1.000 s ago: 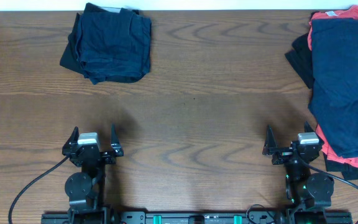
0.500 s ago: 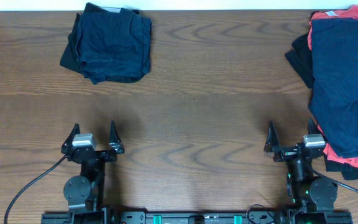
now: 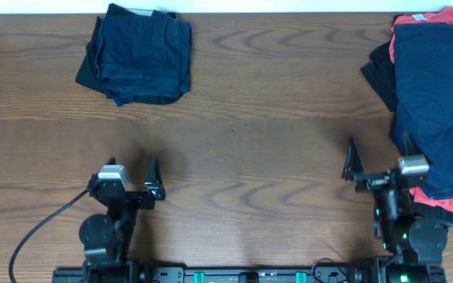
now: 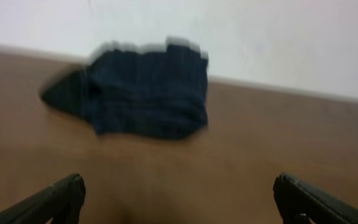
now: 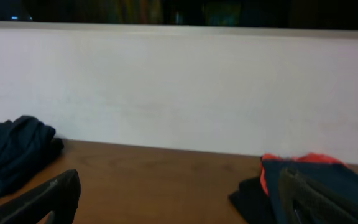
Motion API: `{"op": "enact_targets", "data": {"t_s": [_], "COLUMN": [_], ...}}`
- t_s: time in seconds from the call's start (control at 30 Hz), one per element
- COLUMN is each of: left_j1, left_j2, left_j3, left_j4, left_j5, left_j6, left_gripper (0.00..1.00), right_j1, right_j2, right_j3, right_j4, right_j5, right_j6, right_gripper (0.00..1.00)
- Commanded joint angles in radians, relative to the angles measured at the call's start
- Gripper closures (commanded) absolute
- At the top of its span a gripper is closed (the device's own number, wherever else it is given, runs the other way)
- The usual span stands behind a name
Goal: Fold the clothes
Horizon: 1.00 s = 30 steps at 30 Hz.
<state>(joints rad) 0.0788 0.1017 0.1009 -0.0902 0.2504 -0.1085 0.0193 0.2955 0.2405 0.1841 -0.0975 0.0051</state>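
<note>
The black left gripper [image 3: 133, 173] and right gripper [image 3: 379, 157] gape empty on the near side, with a folded navy cloth bundle [image 3: 138, 53] far left and a navy-and-red clothes heap [image 3: 435, 94] far right.

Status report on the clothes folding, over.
Left gripper open, empty. Right gripper open, empty, at edge of unfolded pile. Folded navy garment far left. No obstruction seen.
</note>
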Motion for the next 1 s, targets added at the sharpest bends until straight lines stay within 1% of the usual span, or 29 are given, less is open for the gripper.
{"op": "enact_targets", "data": {"t_s": [0.0, 0.07, 0.17, 0.27, 0.33, 0.43, 0.47, 0.5, 0.57, 0.63, 0.7, 0.77, 0.8, 0.87, 0.9, 0.97], "left_j1": [0.004, 0.004, 0.003, 0.002, 0.002, 0.002, 0.0, -0.005, -0.026, -0.044, -0.06, -0.074, -0.084, -0.103, -0.109, -0.124], "left_j2": [0.079, 0.145, 0.282, 0.453, 0.58, 0.766, 0.826, 0.882, 0.998, 1.099, 1.193, 1.257, 1.292, 1.35, 1.381, 1.438], "left_j3": [0.108, 0.154, 0.246, 0.369, 0.472, 0.634, 0.687, 0.736, 0.827, 0.889, 0.914, 0.913, 0.913, 0.913, 0.913, 0.913], "left_j4": [-0.067, -0.079, -0.081, -0.081, -0.082, -0.089, -0.089, -0.084, -0.05, 0.027, 0.165, 0.278, 0.327, 0.373, 0.385, 0.386], "left_j5": [0.068, 0.078, 0.117, 0.142, 0.172, 0.251, 0.294, 0.344, 0.407, 0.468, 0.494, 0.528, 0.537, 0.535, 0.534, 0.516], "left_j6": [-0.009, -0.01, -0.01, -0.01, -0.01, -0.036, -0.044, -0.043, -0.043, -0.043, -0.044, -0.048, -0.068, -0.167, -0.238, -0.353], "left_gripper": [0.02, 0.02, 0.02, 0.02, 0.02, 0.02, 0.02, 0.02, 0.02, 0.02, 0.02, 0.02, 0.02, 0.02, 0.02, 0.02], "right_j1": [0.006, 0.006, 0.006, 0.006, 0.005, 0.004, -0.001, -0.005, -0.024, -0.058, -0.107, -0.151, -0.179, -0.226, -0.248, -0.28], "right_j2": [0.145, 0.248, 0.402, 0.542, 0.635, 0.752, 0.801, 0.824, 0.904, 0.982, 1.071, 1.139, 1.177, 1.235, 1.258, 1.274], "right_j3": [0.075, 0.12, 0.217, 0.351, 0.473, 0.657, 0.74, 0.78, 0.928, 1.07, 1.224, 1.334, 1.391, 1.479, 1.514, 1.53], "right_j4": [0.056, 0.106, 0.126, 0.085, 0.017, -0.126, -0.204, -0.244, -0.399, -0.553, -0.725, -0.857, -0.927, -1.043, -1.078, -1.076], "right_j5": [-0.026, -0.046, -0.122, -0.149, -0.182, -0.222, -0.227, -0.229, -0.229, -0.232, -0.233, -0.233, -0.233, -0.248, -0.244, -0.243], "right_j6": [-0.029, -0.048, -0.134, -0.164, -0.164, -0.164, -0.164, -0.164, -0.164, -0.164, -0.164, -0.164, -0.164, -0.164, -0.164, -0.164], "right_gripper": [0.01, 0.01, 0.01, 0.01, 0.01, 0.01, 0.01, 0.01, 0.01, 0.01, 0.01, 0.01, 0.01, 0.01, 0.01, 0.01]}}
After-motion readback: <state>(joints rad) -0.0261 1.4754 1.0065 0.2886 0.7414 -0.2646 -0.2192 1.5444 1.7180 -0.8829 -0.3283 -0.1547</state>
